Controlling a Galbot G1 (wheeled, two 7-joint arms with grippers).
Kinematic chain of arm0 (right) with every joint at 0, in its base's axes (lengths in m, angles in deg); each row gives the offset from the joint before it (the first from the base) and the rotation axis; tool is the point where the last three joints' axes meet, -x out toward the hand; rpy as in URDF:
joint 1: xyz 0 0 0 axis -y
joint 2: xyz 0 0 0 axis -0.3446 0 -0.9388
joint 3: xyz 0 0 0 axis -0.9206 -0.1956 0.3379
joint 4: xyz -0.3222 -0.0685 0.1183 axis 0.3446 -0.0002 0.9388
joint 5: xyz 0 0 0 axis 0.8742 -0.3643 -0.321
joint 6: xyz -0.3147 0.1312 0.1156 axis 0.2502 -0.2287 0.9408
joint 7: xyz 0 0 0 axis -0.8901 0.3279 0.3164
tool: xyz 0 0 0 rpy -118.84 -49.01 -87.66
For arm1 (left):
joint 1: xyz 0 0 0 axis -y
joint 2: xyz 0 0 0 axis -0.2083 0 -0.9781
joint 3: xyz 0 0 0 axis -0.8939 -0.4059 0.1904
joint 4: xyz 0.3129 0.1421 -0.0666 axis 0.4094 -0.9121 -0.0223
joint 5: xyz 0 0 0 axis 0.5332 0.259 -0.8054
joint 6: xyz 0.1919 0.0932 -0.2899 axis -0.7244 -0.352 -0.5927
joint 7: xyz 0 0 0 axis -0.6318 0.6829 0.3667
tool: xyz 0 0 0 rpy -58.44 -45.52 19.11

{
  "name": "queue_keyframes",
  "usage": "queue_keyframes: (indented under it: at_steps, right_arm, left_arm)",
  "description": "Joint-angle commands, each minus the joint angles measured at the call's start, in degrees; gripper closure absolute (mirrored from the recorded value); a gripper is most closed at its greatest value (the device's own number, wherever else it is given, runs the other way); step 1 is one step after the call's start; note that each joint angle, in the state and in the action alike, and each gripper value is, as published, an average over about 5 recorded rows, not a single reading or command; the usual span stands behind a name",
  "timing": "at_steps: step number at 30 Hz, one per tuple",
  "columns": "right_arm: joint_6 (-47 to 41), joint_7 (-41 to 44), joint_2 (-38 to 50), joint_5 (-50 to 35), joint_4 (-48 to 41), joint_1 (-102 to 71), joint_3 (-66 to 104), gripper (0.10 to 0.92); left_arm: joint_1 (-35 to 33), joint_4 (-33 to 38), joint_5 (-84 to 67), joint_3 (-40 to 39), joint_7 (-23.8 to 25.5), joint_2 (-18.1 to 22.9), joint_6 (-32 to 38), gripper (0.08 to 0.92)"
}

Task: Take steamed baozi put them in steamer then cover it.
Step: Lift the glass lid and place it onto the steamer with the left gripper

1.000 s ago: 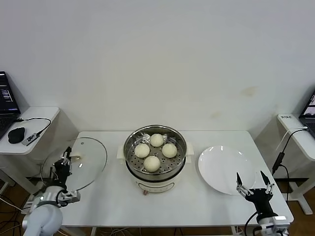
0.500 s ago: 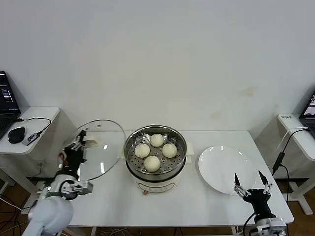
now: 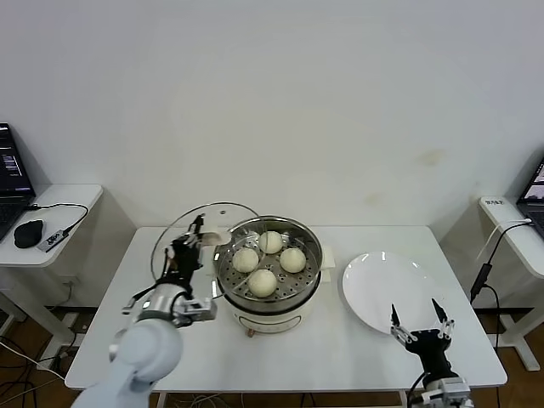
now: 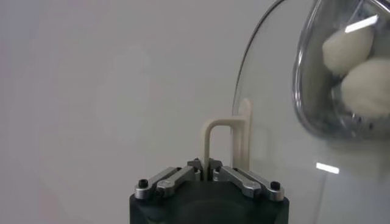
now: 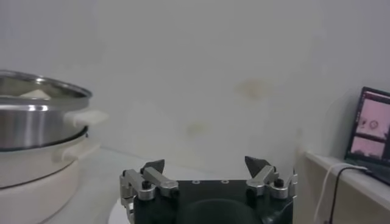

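- Left gripper, clenched on the cream handle of the glass lid, carries that lid tilted on edge in the air just to the left of the steamer; the lid's rim stands at or very near the basket's left rim, and contact cannot be confirmed from the head view.
- Table: white, bearing the steamer near its middle and a plate to the right of it.
- Steamer: steel perforated basket on a cream pot base, uncovered at present.
- White plate: bare, lying to the right of the steamer and apart from it.
- Steamed baozi: all four sit inside the basket, so I judge the loading step complete and the covering step in hand.
- Next move, in my judgement: swing the lid rightward over the basket, level it from its tilt, and lower it so the rim seats all round before letting go. A lid set down crooked would ride on one edge.
- Right gripper: idle at the near right of the table, close by the plate, jaws spread wide and grasping nothing.
- Left wrist view alone shows the jaws pinched on the handle's loop, with two buns visible through the glass.
- Right wrist view alone shows the steamer's side profile and a laptop screen far off.
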Motion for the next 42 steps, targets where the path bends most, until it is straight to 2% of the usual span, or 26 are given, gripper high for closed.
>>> queue_keyframes:
  at_steps: [1,17,31,42]
  right_arm:
    - [0.37,-0.24,-1.0,3.8,-1.15,0.49,-1.55,0.203]
    - [1.41,-0.3,-0.99,4.74,-3.21,1.23,-1.16,0.203]
    - [1.95,-0.26,-0.9,4.67,-3.6,1.14,-1.3,0.203]
    - [2.21,-0.12,-0.82,4.65,-3.75,0.95,-1.31,0.203]
  left_arm:
    - [9.08,-4.98,15.61,-10.13,7.73,10.9,-2.3,0.864]
    - [10.36,-13.78,23.1,-12.75,9.43,18.93,-1.56,0.864]
    - [10.49,-18.82,25.2,-12.08,7.91,21.22,-0.36,0.864]
    - [10.34,-20.47,25.48,-10.31,7.2,21.39,0.23,0.864]
